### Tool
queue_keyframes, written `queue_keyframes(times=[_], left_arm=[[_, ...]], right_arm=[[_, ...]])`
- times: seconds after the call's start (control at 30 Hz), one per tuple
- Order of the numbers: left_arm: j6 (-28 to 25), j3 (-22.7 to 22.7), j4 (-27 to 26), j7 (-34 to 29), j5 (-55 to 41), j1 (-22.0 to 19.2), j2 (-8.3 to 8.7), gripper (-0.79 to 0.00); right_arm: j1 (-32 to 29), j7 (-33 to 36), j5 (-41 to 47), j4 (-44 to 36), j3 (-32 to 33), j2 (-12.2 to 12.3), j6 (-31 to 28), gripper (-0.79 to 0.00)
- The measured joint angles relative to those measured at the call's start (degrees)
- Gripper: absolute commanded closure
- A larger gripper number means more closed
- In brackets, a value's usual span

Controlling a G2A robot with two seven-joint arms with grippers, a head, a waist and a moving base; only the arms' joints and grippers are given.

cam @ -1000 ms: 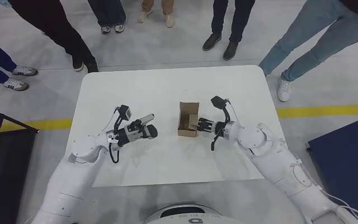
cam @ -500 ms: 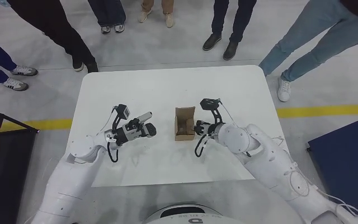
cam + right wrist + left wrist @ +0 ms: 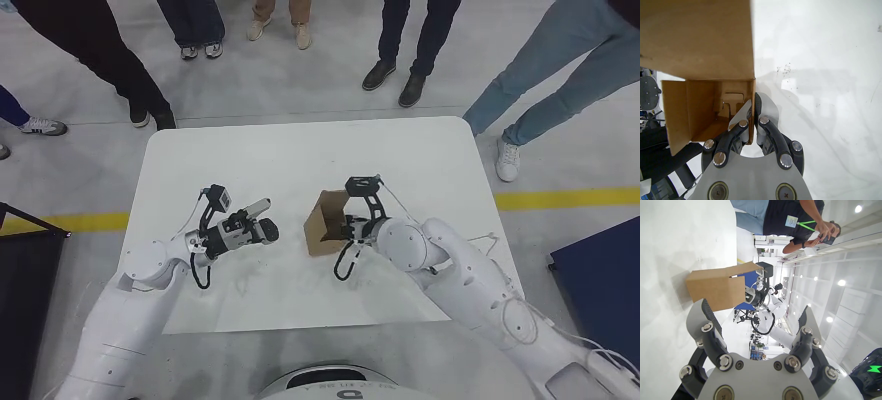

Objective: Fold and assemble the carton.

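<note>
Looking down from the top view, the carton [image 3: 325, 222] sits near the middle of the table [image 3: 300, 150]. It is tipped over, so its long axis from closed bottom to open mouth slants up toward the right arm. The right gripper [image 3: 345, 231] is at the carton's mouth edge, with its forearm stretching away from the carton on that side. The left gripper [image 3: 271, 232] is on the carton's opposite side, close but apart from it, with its nose aimed at the carton.

In the left wrist view, the carton [image 3: 715, 289] shows a plain closed side wall. Its bottom end is toward the table and one loose flap [image 3: 747, 268] sticks out past the mouth. It may rest on one bottom edge or be lifted slightly; the angle leaves that unclear. The left gripper's fingers [image 3: 705, 309] are spread wide, with nothing between them.

In the right wrist view, the carton [image 3: 696, 37] opens toward the camera. Inside is a bottom of interlocked flaps with a T-shaped cut [image 3: 732, 102]. The right gripper pinches one side wall at the mouth, with one finger [image 3: 742, 111] inside the carton and the other outside against the wall.
</note>
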Motion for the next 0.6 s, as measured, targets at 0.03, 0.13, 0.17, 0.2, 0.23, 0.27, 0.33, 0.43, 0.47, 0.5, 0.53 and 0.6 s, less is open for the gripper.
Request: queue_keyframes(times=[0.03,0.13,0.17,0.2,0.23,0.27,0.33,0.43,0.47,0.5,0.53,0.6], left_arm=[[0.0,0.0,0.0,0.0,0.0,0.0,0.00,-0.785],[0.2,0.0,-0.1,0.1,0.2,0.0,0.01,-0.785],[0.3,-0.1,-0.2,0.1,0.4,0.1,0.02,-0.785],[0.3,-0.1,-0.2,0.1,0.5,0.1,0.03,-0.785],[0.3,-0.1,-0.3,0.1,0.6,0.1,0.03,-0.785],[0.4,-0.1,-0.4,0.1,0.7,0.2,0.04,-0.785],[0.5,-0.1,-0.5,0.1,0.8,0.2,0.06,-0.785],[2.0,-0.1,-0.6,0.2,1.3,0.4,0.12,-0.785],[2.6,-0.1,-0.6,0.2,1.2,0.5,0.14,-0.785],[2.7,-0.2,-0.7,0.3,1.1,0.5,0.14,-0.785],[2.7,-0.2,-0.7,0.3,1.1,0.5,0.14,-0.785],[2.7,-0.2,-0.7,0.3,1.1,0.5,0.14,-0.785]], right_arm=[[0.0,0.0,-0.8,-0.2,-0.1,0.0,0.6,0.000],[-0.2,0.0,-3.6,-1.6,-0.3,0.0,2.3,0.000],[-0.5,-0.1,-4.8,-2.2,-0.3,0.0,3.0,0.000],[-0.7,-0.1,-5.5,-2.7,-0.2,0.0,3.5,0.000],[-0.9,-0.2,-6.2,-3.2,-0.1,0.0,3.9,0.000],[-1.2,-0.3,-7.0,-3.8,0.1,0.1,4.5,0.000],[-1.7,-0.5,-8.0,-4.4,0.5,0.1,5.3,0.000],[-2.7,0.0,-7.8,-4.9,1.4,0.2,6.3,-0.317],[-3.2,0.0,-7.0,-5.2,2.0,0.2,6.3,-0.360],[-3.7,-0.2,-6.2,-5.3,2.5,0.2,6.2,-0.391],[-4.2,-0.5,-5.1,-5.4,3.2,0.2,6.0,-0.443],[-5.7,-1.6,-1.7,-5.8,5.2,0.2,5.0,-0.456]])
